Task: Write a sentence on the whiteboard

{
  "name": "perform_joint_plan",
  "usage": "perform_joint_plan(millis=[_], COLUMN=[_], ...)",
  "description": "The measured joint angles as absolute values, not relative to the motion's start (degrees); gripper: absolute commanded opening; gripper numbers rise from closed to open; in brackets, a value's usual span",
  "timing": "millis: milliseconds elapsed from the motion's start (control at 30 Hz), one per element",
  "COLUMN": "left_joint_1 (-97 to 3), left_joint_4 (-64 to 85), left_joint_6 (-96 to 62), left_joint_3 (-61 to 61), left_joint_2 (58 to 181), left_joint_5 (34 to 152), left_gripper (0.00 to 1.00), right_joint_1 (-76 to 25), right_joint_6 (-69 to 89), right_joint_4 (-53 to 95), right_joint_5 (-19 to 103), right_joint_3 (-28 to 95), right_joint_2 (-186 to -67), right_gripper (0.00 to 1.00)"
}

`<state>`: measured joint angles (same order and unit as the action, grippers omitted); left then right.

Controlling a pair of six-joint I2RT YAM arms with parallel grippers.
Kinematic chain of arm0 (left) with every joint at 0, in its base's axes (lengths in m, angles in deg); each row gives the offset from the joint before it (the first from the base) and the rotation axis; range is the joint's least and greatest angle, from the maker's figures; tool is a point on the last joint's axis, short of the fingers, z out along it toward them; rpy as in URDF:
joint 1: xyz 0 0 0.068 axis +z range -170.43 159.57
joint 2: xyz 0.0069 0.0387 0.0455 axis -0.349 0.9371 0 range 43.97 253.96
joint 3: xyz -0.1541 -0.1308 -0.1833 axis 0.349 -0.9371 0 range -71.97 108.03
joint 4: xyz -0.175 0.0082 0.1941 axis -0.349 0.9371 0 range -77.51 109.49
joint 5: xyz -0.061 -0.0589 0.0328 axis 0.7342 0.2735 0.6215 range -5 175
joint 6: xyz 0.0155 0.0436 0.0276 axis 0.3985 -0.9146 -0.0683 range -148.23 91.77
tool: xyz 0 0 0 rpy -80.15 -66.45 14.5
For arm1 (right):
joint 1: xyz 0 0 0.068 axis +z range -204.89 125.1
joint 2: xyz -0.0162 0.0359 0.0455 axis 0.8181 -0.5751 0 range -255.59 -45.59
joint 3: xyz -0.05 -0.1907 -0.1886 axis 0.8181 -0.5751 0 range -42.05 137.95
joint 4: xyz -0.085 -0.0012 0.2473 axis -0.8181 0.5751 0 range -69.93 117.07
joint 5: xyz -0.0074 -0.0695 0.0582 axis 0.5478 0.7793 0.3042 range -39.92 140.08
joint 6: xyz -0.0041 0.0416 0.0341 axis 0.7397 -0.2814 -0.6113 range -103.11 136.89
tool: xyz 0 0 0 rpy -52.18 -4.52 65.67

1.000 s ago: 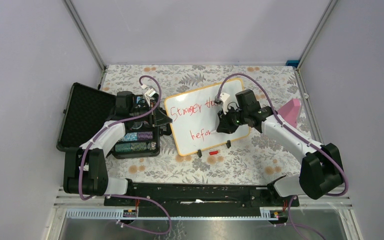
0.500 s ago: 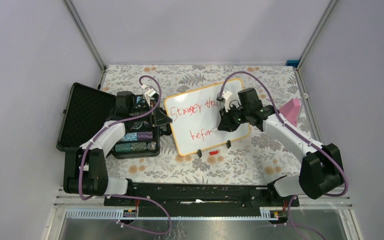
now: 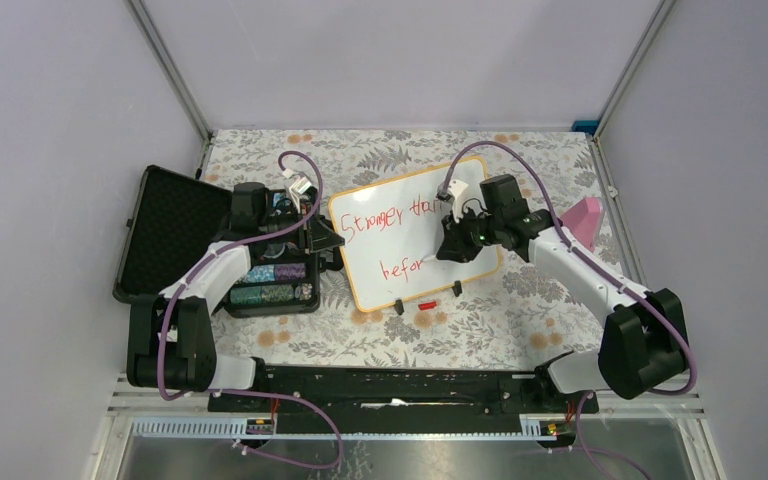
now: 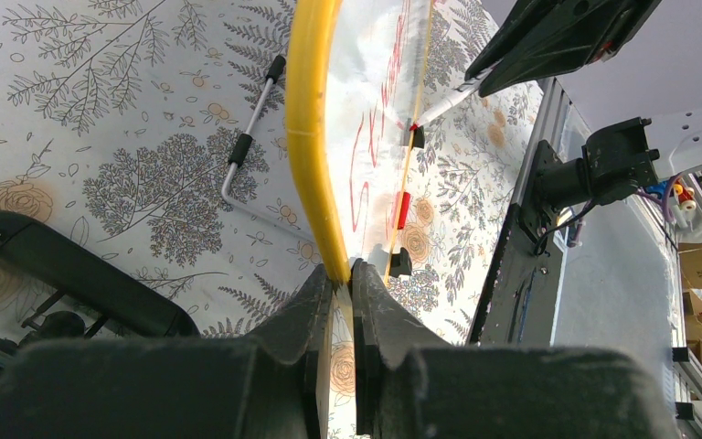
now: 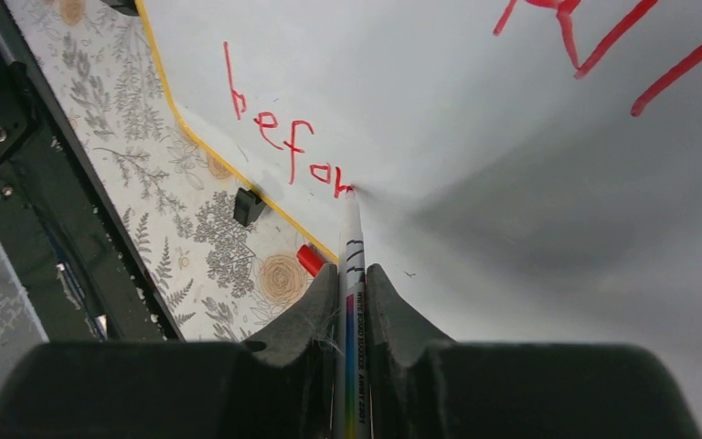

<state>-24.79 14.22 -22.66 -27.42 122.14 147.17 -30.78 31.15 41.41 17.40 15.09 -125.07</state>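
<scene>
Whiteboard (image 3: 400, 250) sitting at middle of desk (image 3: 505, 320), red handwriting reading "Stronger Ha…" and, below, "befor". Right hand (image 5: 352, 279) reaching over board, clamping marker (image 5: 351, 224), tip touching surface just after final "r". Left hand (image 4: 340, 283) pinching board's yellow-tan frame at left edge. Right arm hiding end of upper line; marker's print proving too small to read.

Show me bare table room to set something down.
Free: the far strip of table behind the whiteboard, and the near strip between it and the base rail. Crowded: left by the black case, right by the pink object.
</scene>
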Motion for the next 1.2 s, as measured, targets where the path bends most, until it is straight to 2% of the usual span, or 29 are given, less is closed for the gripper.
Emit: perform_joint_plan(millis=[300,1200], left_joint_1=[-24.8,-24.9], left_joint_4=[14.6,15.3], left_joint_6=[-23.1,-23.2], left_joint_3=[-27.3,-27.0], left_joint_2=[122.1,122.1], left_joint_5=[147.2,147.2], left_gripper=[0.00,0.00], right_joint_1=[-31.3,-31.3], right_joint_6=[31.8,33.2], right_joint_4=[41.7,41.3], right_joint_5=[13.3,17.7], right_joint_3=[14.9,13.3], right_joint_2=[-122.5,-123.5], right_gripper=[0.00,0.00])
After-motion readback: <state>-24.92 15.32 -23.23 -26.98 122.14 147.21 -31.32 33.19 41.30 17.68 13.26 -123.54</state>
